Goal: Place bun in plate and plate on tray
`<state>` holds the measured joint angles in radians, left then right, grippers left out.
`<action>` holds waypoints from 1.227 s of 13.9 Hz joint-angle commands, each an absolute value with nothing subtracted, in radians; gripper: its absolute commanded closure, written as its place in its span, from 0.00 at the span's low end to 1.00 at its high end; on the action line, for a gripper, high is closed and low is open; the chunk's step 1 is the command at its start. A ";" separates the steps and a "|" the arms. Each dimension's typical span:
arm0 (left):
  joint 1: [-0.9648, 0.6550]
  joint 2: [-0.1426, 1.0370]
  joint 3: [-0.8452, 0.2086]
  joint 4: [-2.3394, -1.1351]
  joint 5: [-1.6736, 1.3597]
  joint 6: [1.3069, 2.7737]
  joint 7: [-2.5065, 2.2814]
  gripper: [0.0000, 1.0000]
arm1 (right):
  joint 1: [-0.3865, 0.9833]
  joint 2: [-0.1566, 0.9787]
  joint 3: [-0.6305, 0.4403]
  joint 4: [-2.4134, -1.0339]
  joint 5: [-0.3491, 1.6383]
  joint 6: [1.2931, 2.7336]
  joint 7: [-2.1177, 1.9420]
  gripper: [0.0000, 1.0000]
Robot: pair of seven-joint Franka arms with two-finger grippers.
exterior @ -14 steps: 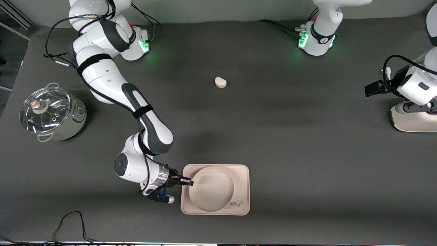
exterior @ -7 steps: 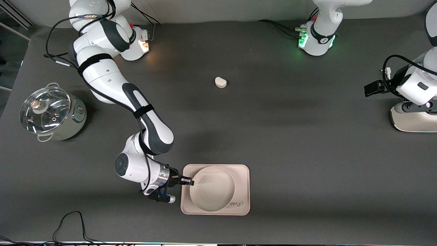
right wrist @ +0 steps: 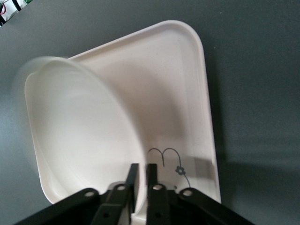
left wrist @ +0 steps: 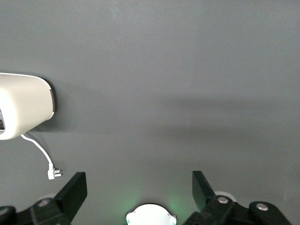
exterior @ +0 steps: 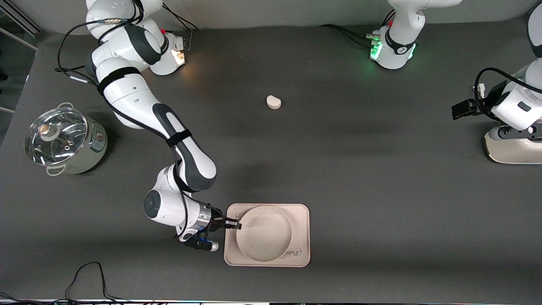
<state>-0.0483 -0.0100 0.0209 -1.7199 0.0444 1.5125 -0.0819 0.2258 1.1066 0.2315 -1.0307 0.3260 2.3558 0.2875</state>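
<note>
Right gripper pinches the plate rim at nine o'clock over the tray (bun at twelve o'clock); left gripper, spread, waits.

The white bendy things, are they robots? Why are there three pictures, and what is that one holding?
Yes, they are two robot arms standing at a dark table. The big picture is taken from high up, facing them. The other two come from small cameras on their wrists.

The right gripper has its two fingers pinched on the rim of a round plate, holding it over the pink tray. The right wrist camera shows that rim squeezed between them.

The left gripper waits at the left arm's end of the table, fingers apart, holding nothing, near a cream appliance.

A little bun lies alone, farther from the front camera than the tray. A pot with a glass lid stands at the right arm's end.
</note>
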 commanded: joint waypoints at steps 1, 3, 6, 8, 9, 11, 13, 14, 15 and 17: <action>-0.055 0.000 0.026 -1.694 0.043 1.488 -0.066 0.00 | 0.268 1.085 0.212 -1.006 0.261 2.346 0.317 0.00; -0.055 0.000 0.025 -1.692 0.043 1.488 -0.063 0.00 | 0.268 1.036 0.201 -1.003 0.142 2.253 0.389 0.00; -0.054 0.000 0.026 -1.684 0.043 1.485 -0.048 0.00 | 0.259 0.887 0.195 -1.017 0.060 2.061 0.381 0.00; -0.052 0.000 0.026 -1.683 0.043 1.485 -0.040 0.00 | 0.238 0.719 0.193 -1.153 0.048 1.956 0.380 0.00; -0.049 0.000 0.028 -1.683 0.044 1.485 -0.028 0.00 | 0.218 0.616 0.193 -1.243 0.048 1.951 0.388 0.00; -0.044 0.000 0.028 -1.683 0.044 1.485 -0.026 0.00 | 0.175 0.426 0.192 -1.403 0.048 1.936 0.374 0.00; -0.041 -0.003 0.028 -1.681 0.049 1.486 -0.028 0.00 | 0.156 0.255 0.151 -1.532 0.048 1.896 0.353 0.00; -0.037 -0.005 0.026 -1.678 0.049 1.483 -0.028 0.00 | 0.158 0.189 0.120 -1.575 0.048 1.855 0.333 0.00; -0.037 -0.008 0.026 -1.677 0.049 1.479 -0.028 0.00 | 0.158 0.132 0.085 -1.615 0.048 1.823 0.298 0.00; -0.034 -0.005 0.026 -1.661 0.048 1.463 -0.029 0.00 | 0.158 0.017 -0.003 -1.734 0.054 1.816 0.157 0.00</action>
<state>-0.0406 -0.0102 0.0263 -1.6969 0.0448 1.4989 -0.0477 0.1580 0.1648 0.0644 -1.5434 0.0641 1.7948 0.2668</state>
